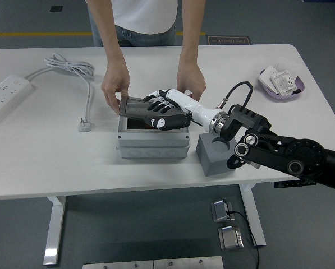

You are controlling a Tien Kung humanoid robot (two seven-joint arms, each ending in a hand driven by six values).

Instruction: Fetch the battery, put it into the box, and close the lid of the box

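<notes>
While one grey box (152, 141) sits near the middle of the white table (38, 162), slightly toward the near edge, its long sides run parallel to that edge. Its single smoky, see-through lid (136, 106) is hinged along the far side and tilts low over the opening, not yet flat. Whether the battery lies inside cannot be told, as lid and hand cover most of the opening.

One robot hand is in view, the right hand (163, 110). It reaches in from the right side and lies palm-down on the lid, its fingers (154, 97) spread and pressing flat rather than gripping anything.

Two hands of a person standing at the far edge are at the box. The person's one hand (115, 88) pinches the lid's far-left corner; the person's other hand (190, 84) rests beyond the box's far-right corner, just behind the robot's wrist.

One grey block (219, 155) with a round recess in its top stands just right of the box, under the robot's forearm.

Toward the far-right corner lies one purple tray (281, 83) holding small white packets. At the left edge lies one white power strip (5, 93), and its cable (70, 68) loops along the far-left part of the table to a plug (85, 124) lying well left of the box.
</notes>
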